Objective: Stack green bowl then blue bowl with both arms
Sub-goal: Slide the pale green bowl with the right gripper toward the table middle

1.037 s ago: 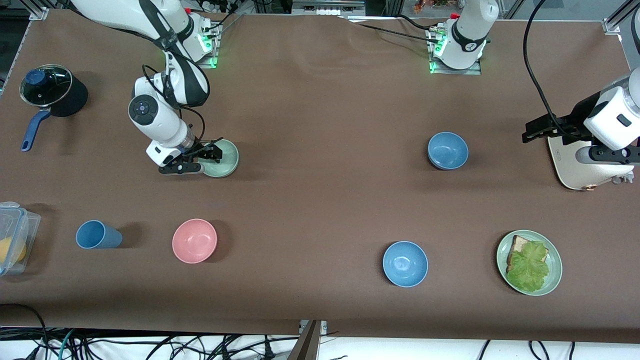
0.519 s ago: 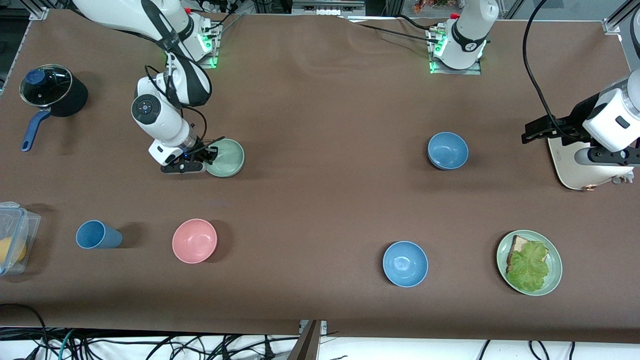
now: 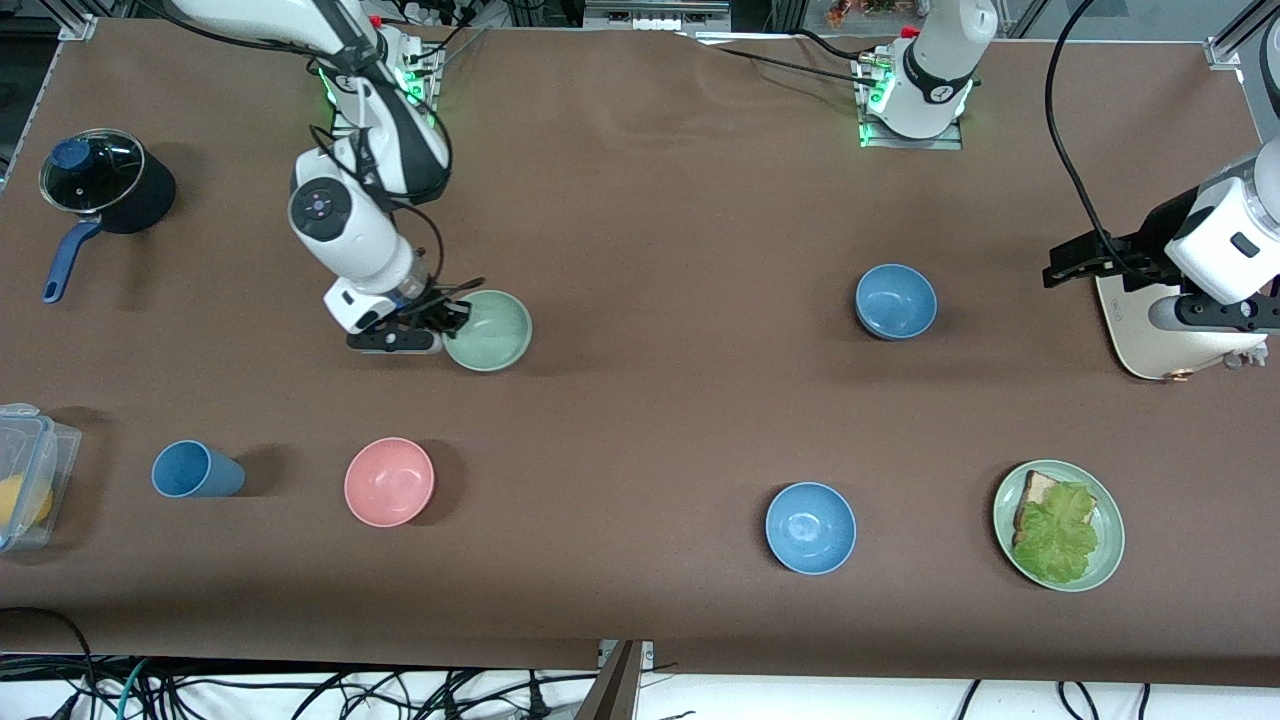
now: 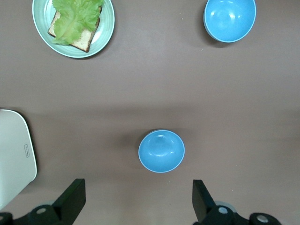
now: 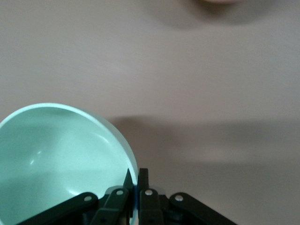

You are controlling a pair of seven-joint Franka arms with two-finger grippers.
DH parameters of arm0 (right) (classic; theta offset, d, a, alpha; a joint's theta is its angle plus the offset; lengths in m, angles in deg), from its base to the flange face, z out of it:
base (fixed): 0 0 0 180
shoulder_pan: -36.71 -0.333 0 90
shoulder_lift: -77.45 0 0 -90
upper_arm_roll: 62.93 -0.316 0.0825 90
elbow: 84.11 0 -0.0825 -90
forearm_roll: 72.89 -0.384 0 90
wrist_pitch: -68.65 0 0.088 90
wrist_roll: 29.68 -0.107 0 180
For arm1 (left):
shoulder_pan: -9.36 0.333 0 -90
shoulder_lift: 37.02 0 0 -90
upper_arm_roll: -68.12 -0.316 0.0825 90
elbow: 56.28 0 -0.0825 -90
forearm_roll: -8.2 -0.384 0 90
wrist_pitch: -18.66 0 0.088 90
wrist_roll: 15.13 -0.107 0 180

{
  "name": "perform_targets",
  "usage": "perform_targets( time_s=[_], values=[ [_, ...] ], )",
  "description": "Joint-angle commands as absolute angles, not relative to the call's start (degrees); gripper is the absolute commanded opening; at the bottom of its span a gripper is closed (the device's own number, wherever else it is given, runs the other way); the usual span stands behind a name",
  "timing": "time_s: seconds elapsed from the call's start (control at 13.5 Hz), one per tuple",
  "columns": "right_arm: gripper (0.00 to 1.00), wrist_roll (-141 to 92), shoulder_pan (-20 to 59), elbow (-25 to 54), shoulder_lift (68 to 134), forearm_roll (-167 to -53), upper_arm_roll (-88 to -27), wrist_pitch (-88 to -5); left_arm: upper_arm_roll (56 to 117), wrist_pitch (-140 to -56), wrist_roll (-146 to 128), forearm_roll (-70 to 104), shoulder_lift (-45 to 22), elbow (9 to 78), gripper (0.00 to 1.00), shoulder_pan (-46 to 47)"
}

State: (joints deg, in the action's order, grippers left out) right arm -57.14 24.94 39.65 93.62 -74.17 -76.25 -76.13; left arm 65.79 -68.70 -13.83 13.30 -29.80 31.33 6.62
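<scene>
My right gripper (image 3: 452,322) is shut on the rim of the pale green bowl (image 3: 492,331), over the table toward the right arm's end. In the right wrist view its fingers (image 5: 136,177) pinch the green bowl's (image 5: 56,154) wall, one inside and one outside, and the bowl's shadow falls on the cloth beside it. The muted blue bowl (image 3: 896,300) stands alone toward the left arm's end and shows in the left wrist view as the blue bowl (image 4: 161,151). My left gripper (image 3: 1062,266) waits open and empty beside it (image 4: 136,206).
A brighter blue bowl (image 3: 810,527) and a green plate with bread and lettuce (image 3: 1105,510) lie nearer the front camera. A pink bowl (image 3: 389,481), blue cup (image 3: 195,470) and clear box (image 3: 25,470) sit near the right arm's end. There are also a black pot (image 3: 105,188) and a white board (image 3: 1150,335).
The right gripper closed on the green bowl's rim and carried it toward the left arm's end of the table. The left arm has not moved.
</scene>
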Motion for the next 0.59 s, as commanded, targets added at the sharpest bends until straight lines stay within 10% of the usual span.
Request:
perform_targets(
  time_s=[0.0,0.52],
  values=[
    [0.00,-66.9,18.6,26.4,101.7,-74.2,-76.4,-71.9,66.0,-67.4,-13.5,12.2,-28.9,29.3,1.00,6.6],
    [0.00,-88.9,5.6,8.5,117.8,-70.3,-75.7,-72.8,65.9,-67.4,-13.5,12.2,-28.2,29.3,1.00,6.9]
  ],
)
